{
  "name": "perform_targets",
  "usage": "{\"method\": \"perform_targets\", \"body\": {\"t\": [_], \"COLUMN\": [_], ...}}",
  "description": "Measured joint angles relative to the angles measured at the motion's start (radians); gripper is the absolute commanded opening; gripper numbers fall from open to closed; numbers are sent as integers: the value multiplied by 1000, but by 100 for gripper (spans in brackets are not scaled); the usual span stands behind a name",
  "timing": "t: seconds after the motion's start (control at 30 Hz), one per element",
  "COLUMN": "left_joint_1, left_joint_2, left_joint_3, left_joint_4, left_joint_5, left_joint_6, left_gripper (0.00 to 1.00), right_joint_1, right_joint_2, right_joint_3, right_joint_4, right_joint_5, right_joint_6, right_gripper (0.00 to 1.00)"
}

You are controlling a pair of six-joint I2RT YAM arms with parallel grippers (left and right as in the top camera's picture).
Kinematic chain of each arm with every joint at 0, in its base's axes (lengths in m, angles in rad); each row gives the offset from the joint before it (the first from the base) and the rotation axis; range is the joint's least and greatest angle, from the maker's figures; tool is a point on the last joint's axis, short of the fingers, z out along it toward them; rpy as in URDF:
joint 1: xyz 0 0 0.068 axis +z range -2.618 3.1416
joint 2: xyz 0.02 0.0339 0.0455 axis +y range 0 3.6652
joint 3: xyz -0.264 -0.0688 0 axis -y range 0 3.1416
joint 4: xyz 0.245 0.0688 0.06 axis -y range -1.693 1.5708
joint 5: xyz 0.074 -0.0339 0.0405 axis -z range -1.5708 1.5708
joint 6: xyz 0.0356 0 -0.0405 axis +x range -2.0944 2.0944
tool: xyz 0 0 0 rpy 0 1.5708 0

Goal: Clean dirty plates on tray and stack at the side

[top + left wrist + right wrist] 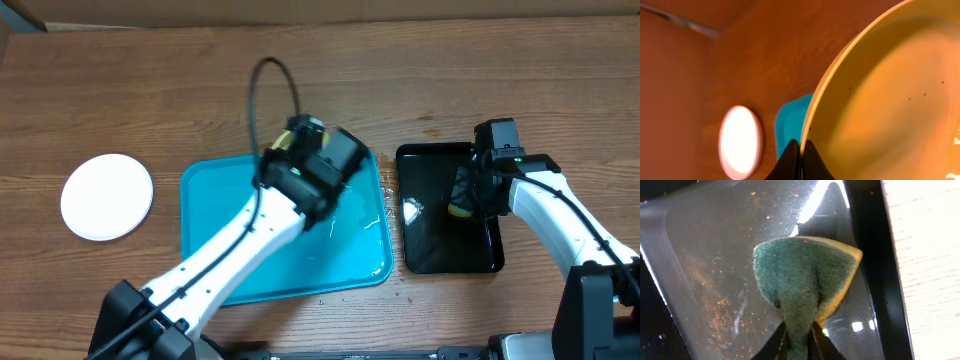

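Over the blue tray (210, 190), the left gripper (801, 145) pinches a yellowish plate (890, 90) by its rim.
Right gripper (799, 341) is clamped on a green sponge (800, 275) above the black tray (430, 255); a white plate (107, 196) sits on the table (150, 90), off to the left.

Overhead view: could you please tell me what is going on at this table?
The left gripper is shut on the rim of a round pale yellow plate, which shows a few small dark specks, over the large turquoise plastic tray. The right gripper pinches a green-and-yellow sponge above the small glossy black tray, apart from that plate. One round white plate lies on the wooden table to the left of the turquoise tray.
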Motion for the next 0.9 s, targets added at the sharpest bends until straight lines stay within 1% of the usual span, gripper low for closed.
{"method": "perform_targets", "body": {"t": [0.1, 0.2, 0.23, 0.27, 0.33, 0.53, 0.73, 0.9], "left_joint_1": [-72, -145, -170, -188, -225, -262, -264, -263], "left_joint_2": [0, 0, 0, 0, 0, 0, 0, 0], "left_joint_3": [0, 0, 0, 0, 0, 0, 0, 0], "left_joint_4": [-1, -10, -13, -15, -18, -19, -21, -22], "left_joint_5": [-106, -220, -261, -290, -354, -428, -417, -387], "left_joint_6": [0, 0, 0, 0, 0, -4, -23, -48], "left_gripper": [4, 4, 4, 4, 4, 4, 4, 4], "right_joint_1": [0, 0, 0, 0, 0, 0, 0, 0], "right_joint_2": [0, 0, 0, 0, 0, 0, 0, 0], "right_joint_3": [0, -1, -4, -8, -20, -49, -84, -124], "right_joint_4": [0, 3, 5, 10, 21, 56, 88, 158], "right_joint_5": [2, 5, 5, 5, 5, 5, 5, 5], "right_joint_6": [-3, 0, -1, -2, -8, -25, -29, -30], "right_gripper": [28, 47, 52, 54, 63, 66, 66, 66]}}
